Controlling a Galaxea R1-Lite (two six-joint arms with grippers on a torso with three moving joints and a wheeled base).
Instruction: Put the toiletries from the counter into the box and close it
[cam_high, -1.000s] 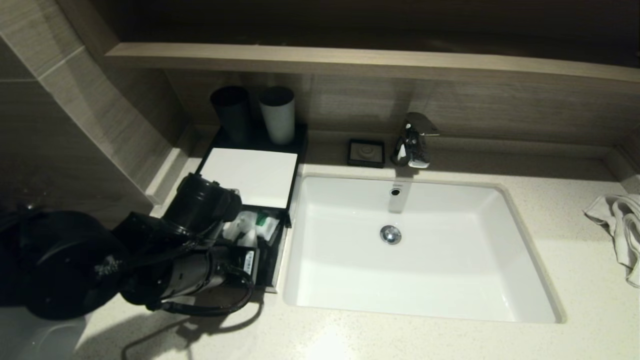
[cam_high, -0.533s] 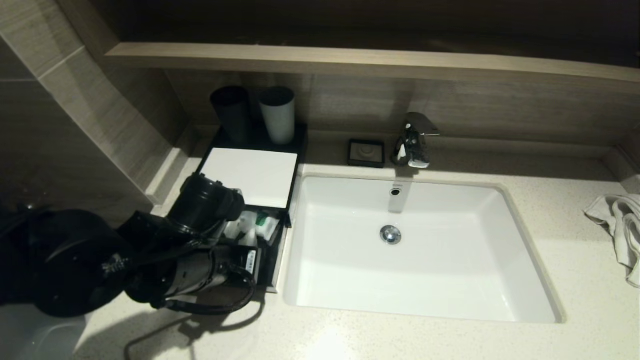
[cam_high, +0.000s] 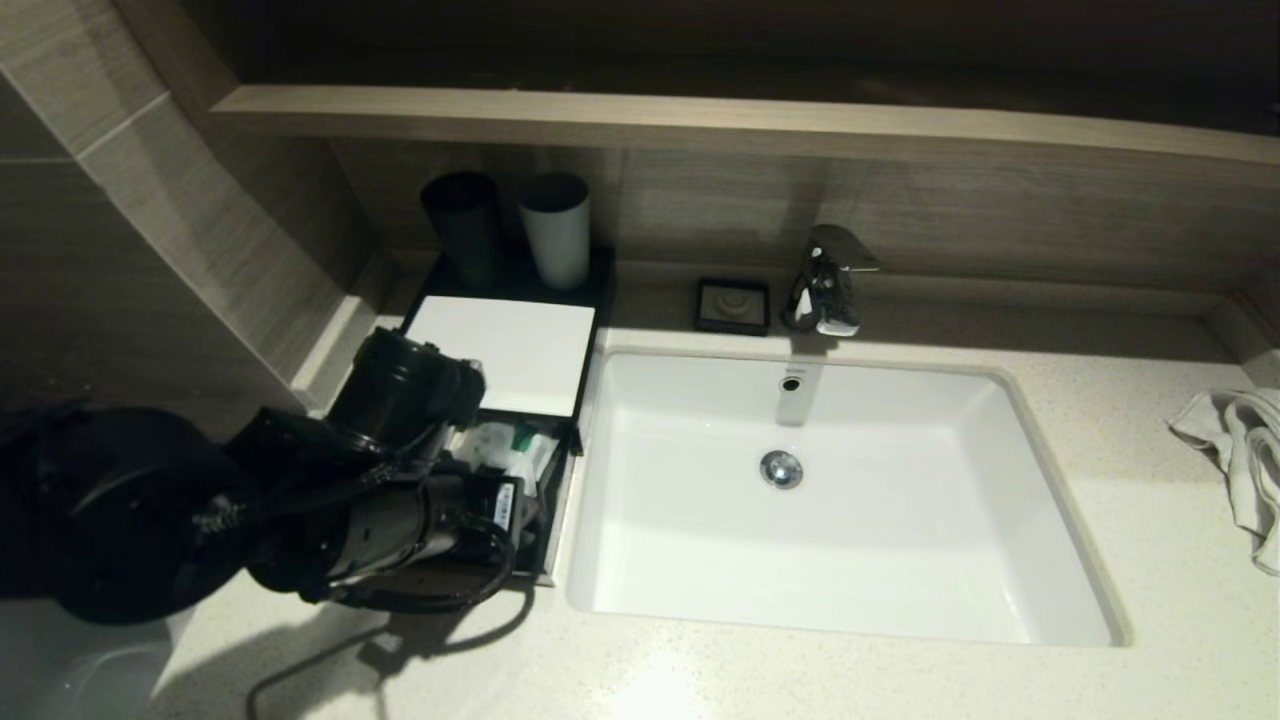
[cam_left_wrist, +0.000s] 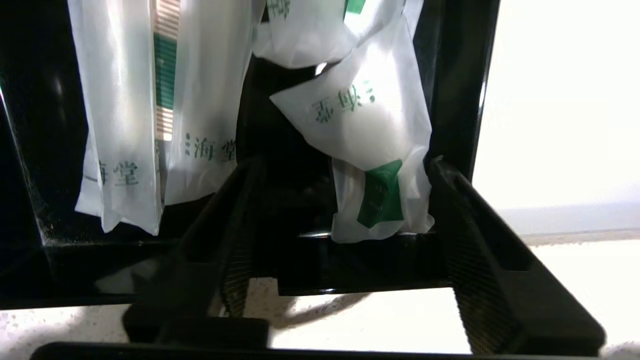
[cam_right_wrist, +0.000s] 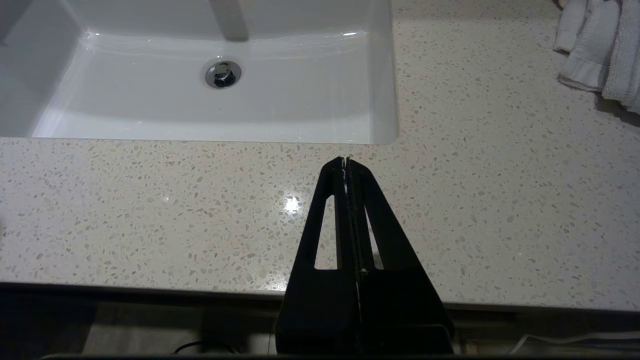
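- We see the left gripper (cam_left_wrist: 340, 170) with fingers spread wide and holding nothing, over the front of the box's (cam_high: 505, 345) pulled-out drawer (cam_left_wrist: 350, 265).
- The toiletries lie in that drawer: two long packets (cam_left_wrist: 120, 130), two pouches (cam_left_wrist: 367, 125).
- The box sits at the counter's (cam_high: 1130, 480) back-left corner.
- The right gripper (cam_right_wrist: 346, 165) is fully closed and empty, above the counter's front edge.

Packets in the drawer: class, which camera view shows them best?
The left wrist view: the packets fill it, print and green bands readable. The head view shows them partly behind the arm. The right wrist view shows none.
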